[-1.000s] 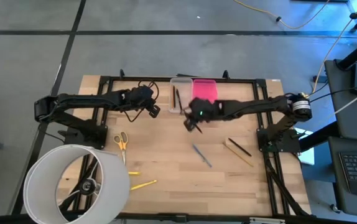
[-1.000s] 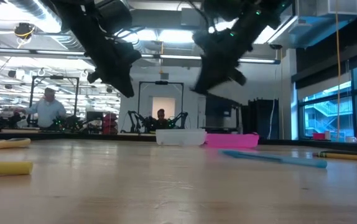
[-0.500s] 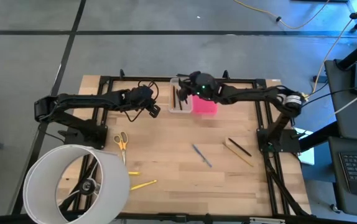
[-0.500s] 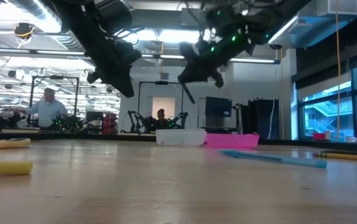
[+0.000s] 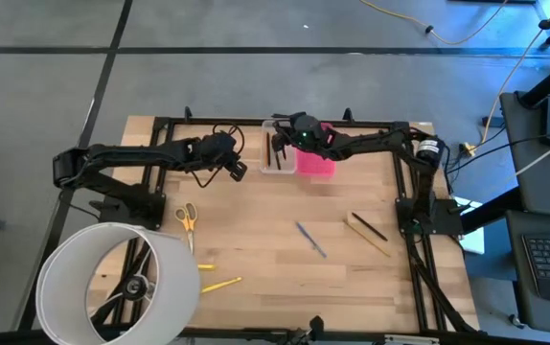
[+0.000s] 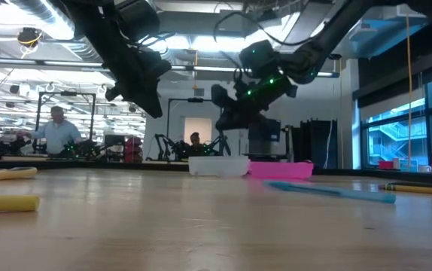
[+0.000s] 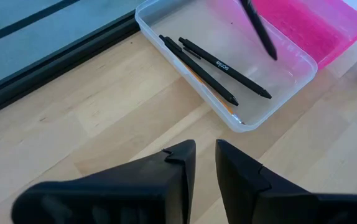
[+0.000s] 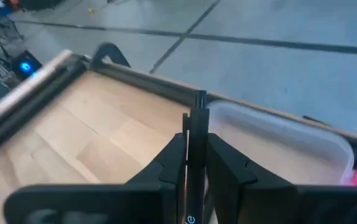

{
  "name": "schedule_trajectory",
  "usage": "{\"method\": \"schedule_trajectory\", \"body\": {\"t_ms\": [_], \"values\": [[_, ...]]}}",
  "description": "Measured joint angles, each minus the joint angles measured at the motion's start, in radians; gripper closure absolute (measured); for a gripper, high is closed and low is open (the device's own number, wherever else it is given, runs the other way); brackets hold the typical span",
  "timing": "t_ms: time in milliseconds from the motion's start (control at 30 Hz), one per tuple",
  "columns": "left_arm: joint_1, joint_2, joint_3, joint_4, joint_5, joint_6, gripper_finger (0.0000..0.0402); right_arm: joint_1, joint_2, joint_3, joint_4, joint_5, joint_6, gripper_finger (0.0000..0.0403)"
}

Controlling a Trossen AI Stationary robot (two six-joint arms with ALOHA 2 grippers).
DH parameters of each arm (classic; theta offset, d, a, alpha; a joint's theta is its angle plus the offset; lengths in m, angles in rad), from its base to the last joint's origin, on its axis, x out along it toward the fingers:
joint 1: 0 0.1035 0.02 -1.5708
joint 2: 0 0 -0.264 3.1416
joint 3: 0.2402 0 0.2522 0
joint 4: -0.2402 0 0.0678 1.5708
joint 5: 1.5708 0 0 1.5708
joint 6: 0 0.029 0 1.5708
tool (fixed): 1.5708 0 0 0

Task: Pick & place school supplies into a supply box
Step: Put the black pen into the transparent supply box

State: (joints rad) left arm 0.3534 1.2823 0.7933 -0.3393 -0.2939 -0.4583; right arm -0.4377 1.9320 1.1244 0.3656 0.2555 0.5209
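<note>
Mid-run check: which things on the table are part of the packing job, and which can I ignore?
Job items:
supply box with pink lid
black pen in right gripper
blue pen
tan pencil
scissors
yellow markers

Ignore:
white hoop
left gripper, waiting beside the box

**Count of items on the table**

Black pen, 4; orange pencil, 1; blue-grey pen, 1; yellow marker, 2; scissors, 1; tan pencil, 1; clear box, 1; pink lid, 1; white hoop, 1.
</note>
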Motion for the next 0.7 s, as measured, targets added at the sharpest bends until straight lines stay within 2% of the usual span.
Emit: {"method": "schedule_trajectory", "body": {"t_ms": [400,700], "values": [[0.000,0.000,0.000,0.000,0.000,0.000,0.0347,0.000,0.072,0.000,-0.004,0.011,-0.003,0.0347],[0.000,0.000,0.000,0.000,0.000,0.000,0.0345,0.000,0.080,0.000,-0.010,0.013,0.003,0.0347]]}}
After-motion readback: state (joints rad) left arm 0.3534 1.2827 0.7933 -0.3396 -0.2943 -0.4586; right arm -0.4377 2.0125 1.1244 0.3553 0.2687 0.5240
